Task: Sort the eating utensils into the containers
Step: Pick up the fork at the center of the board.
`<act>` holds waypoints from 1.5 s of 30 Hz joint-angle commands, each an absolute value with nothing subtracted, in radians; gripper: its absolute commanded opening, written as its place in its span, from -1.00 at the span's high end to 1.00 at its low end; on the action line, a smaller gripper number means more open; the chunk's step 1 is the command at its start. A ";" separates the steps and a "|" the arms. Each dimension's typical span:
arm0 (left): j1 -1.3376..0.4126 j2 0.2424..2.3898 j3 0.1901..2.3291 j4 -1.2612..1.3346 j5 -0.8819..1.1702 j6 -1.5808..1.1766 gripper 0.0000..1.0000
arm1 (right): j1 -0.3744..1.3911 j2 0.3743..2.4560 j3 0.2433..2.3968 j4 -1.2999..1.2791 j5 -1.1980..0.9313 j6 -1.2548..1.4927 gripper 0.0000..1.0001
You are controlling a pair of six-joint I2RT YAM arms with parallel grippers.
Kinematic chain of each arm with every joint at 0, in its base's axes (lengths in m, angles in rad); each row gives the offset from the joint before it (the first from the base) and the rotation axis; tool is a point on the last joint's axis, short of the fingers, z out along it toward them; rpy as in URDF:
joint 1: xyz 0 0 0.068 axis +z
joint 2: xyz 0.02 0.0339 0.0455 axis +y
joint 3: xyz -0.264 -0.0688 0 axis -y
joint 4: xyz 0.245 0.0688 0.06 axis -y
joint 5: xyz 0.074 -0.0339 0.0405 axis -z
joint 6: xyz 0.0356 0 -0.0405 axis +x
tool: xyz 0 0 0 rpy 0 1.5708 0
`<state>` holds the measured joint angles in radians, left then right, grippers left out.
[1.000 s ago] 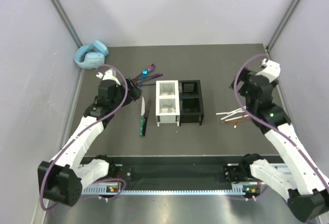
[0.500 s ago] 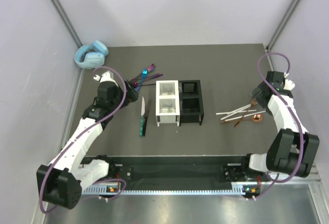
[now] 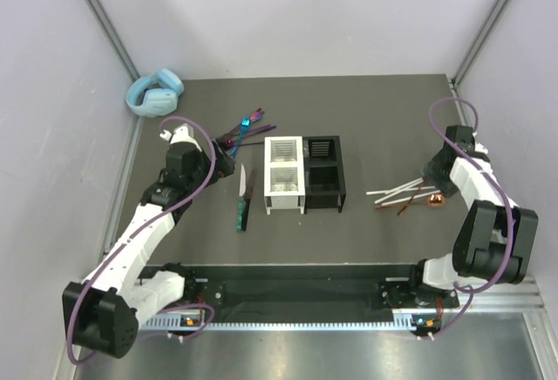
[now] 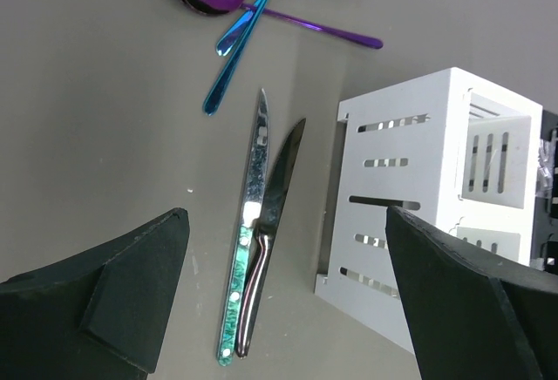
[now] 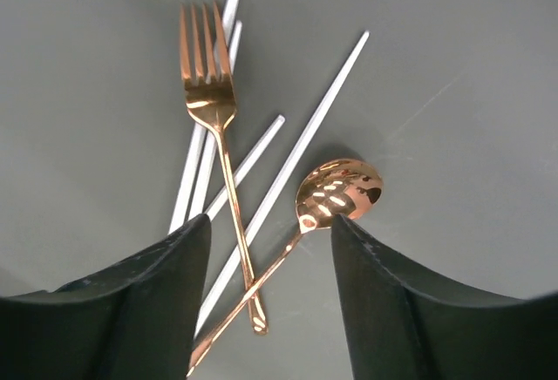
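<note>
Iridescent purple-blue spoons and forks point(image 3: 247, 128) lie crossed behind the white caddy point(image 3: 284, 174); the black caddy point(image 3: 324, 173) stands to its right. A green-handled knife point(image 3: 240, 204) and a dark knife point(image 3: 249, 195) lie left of the white caddy. My left gripper point(image 3: 228, 160) is open and empty above them; its wrist view shows the green-handled knife point(image 4: 240, 288), the dark knife point(image 4: 277, 197), the iridescent utensils point(image 4: 261, 1) and the white caddy point(image 4: 418, 214) between the fingers of that gripper point(image 4: 286, 223). My right gripper point(image 3: 433, 179) is open over white sticks point(image 5: 261, 171), a copper fork point(image 5: 212, 110) and a copper spoon point(image 5: 338, 190).
Light-blue headphones point(image 3: 155, 92) lie at the back left corner. Grey walls close the table on three sides, the right wall close to my right arm. The white sticks point(image 3: 392, 193) and copper spoon point(image 3: 433, 200) lie right of the black caddy.
My right arm has swung out to the right and turned, its gripper now over the sticks and copper cutlery. My left gripper has shifted slightly nearer over the knives.
</note>
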<state>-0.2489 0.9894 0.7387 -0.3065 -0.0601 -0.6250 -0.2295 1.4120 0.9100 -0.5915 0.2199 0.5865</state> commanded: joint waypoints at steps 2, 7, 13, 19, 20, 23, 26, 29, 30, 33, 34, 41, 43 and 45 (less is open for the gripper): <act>-0.245 1.012 0.729 -0.242 -0.035 -0.603 -0.98 | -0.235 1.404 0.864 -0.513 0.195 0.558 -0.05; -0.245 1.032 0.724 -0.224 -0.014 -0.601 -0.98 | -0.235 1.459 0.891 -0.499 0.170 0.506 -0.04; -0.245 1.039 0.721 -0.222 -0.005 -0.603 -0.98 | -0.233 1.496 0.908 -0.468 0.169 0.494 -0.05; -0.247 1.037 0.721 -0.229 -0.008 -0.594 -0.98 | -0.233 1.522 0.916 -0.437 0.170 0.491 0.02; -0.247 1.035 0.721 -0.229 -0.008 -0.594 -0.98 | -0.233 1.520 0.914 -0.433 0.170 0.489 0.02; -0.245 1.037 0.719 -0.227 -0.008 -0.594 -0.98 | -0.233 1.531 0.920 -0.431 0.170 0.486 0.02; -0.247 1.040 0.716 -0.225 -0.006 -0.592 -0.98 | -0.233 1.558 0.934 -0.434 0.173 0.488 0.02; -0.247 1.046 0.716 -0.224 -0.005 -0.591 -0.98 | -0.227 1.562 0.931 -0.422 0.187 0.486 0.01; -0.244 1.046 0.716 -0.224 -0.005 -0.589 -0.98 | -0.227 1.571 0.933 -0.420 0.187 0.486 0.01; -0.245 1.052 0.718 -0.219 -0.005 -0.591 -0.98 | -0.227 1.609 0.946 -0.420 0.183 0.489 0.01; -0.247 1.057 0.718 -0.219 -0.005 -0.591 -0.98 | -0.227 1.617 0.950 -0.417 0.181 0.492 0.03; -0.247 1.058 0.721 -0.225 -0.005 -0.586 -0.98 | -0.227 1.646 0.943 -0.400 0.201 0.492 0.39; -0.247 1.060 0.721 -0.221 -0.005 -0.584 -0.98 | -0.227 1.646 0.940 -0.388 0.198 0.486 0.43; -0.247 1.065 0.721 -0.219 -0.005 -0.584 -0.98 | -0.227 1.654 0.948 -0.388 0.195 0.482 0.44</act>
